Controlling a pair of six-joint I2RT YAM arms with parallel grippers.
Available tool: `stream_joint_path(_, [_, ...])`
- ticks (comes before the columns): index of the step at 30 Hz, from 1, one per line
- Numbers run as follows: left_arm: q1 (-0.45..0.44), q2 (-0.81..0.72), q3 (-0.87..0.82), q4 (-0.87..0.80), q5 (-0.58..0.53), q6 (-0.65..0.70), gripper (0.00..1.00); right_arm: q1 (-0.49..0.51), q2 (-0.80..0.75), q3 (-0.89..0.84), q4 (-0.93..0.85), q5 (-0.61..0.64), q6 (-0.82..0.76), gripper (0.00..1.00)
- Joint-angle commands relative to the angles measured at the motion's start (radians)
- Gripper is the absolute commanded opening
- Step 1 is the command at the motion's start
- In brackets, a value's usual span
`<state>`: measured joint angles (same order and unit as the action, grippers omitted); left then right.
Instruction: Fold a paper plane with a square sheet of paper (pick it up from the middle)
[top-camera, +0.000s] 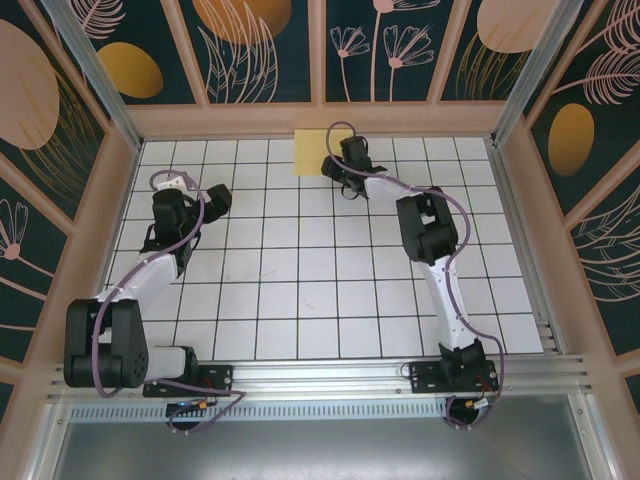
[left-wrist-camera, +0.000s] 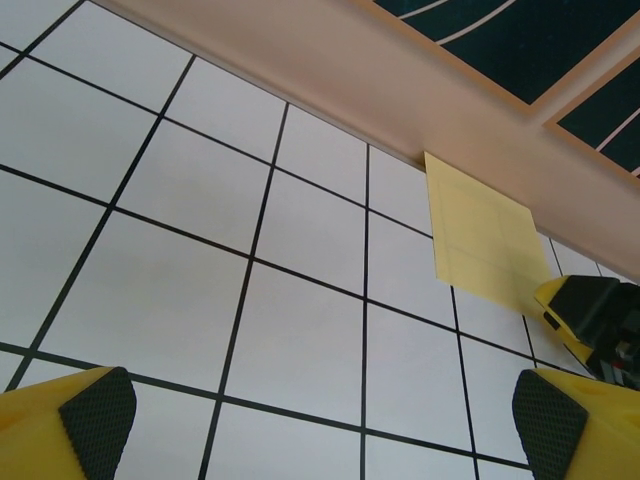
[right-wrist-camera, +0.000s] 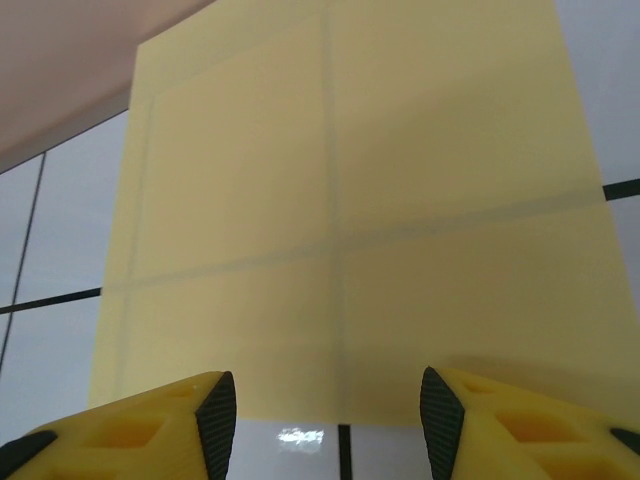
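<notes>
The square sheet of paper (top-camera: 308, 152) (left-wrist-camera: 485, 240) (right-wrist-camera: 340, 200), pale yellow with the tile lines showing through, lies flat at the far edge of the tiled table (top-camera: 300, 280), touching the wooden wall (top-camera: 230, 120). The right gripper (top-camera: 335, 178) (right-wrist-camera: 328, 410) sits at the sheet's near edge, jaws apart, holding nothing. The left gripper (top-camera: 215, 197) (left-wrist-camera: 322, 420), well apart from the sheet, stands spread wide and empty.
</notes>
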<state>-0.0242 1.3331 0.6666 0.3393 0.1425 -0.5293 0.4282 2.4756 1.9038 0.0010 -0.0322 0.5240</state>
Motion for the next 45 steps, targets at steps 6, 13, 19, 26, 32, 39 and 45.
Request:
stream_joint_path(6, [0.004, 0.032, 0.043, -0.012, 0.032, -0.02, 0.99, -0.031, 0.105, 0.159, -0.13, 0.022, -0.073, 0.55])
stream_joint_path(13, [0.003, 0.056, 0.071, -0.043, 0.032, -0.014, 0.99, -0.06, 0.151, 0.253, -0.287, -0.035, -0.118, 0.54])
stream_joint_path(19, [0.003, 0.074, 0.079, -0.043, 0.037, -0.017, 0.98, -0.063, 0.104, 0.171, -0.389, -0.064, -0.159, 0.54])
stream_joint_path(26, [0.003, 0.09, 0.086, -0.045, 0.053, -0.023, 0.98, -0.05, -0.158, -0.268, -0.301, -0.052, -0.207, 0.54])
stream_joint_path(32, [0.002, 0.109, 0.093, -0.039, 0.07, -0.044, 0.99, -0.032, -0.397, -0.678, -0.286, -0.03, -0.241, 0.55])
stream_joint_path(39, [0.002, 0.146, 0.1, -0.028, 0.122, -0.077, 0.99, -0.023, -0.577, -0.824, -0.348, -0.015, -0.275, 0.56])
stream_joint_path(45, [0.001, 0.15, 0.091, -0.027, 0.117, -0.136, 0.98, 0.022, -0.572, -0.61, -0.436, 0.064, -0.199, 0.68])
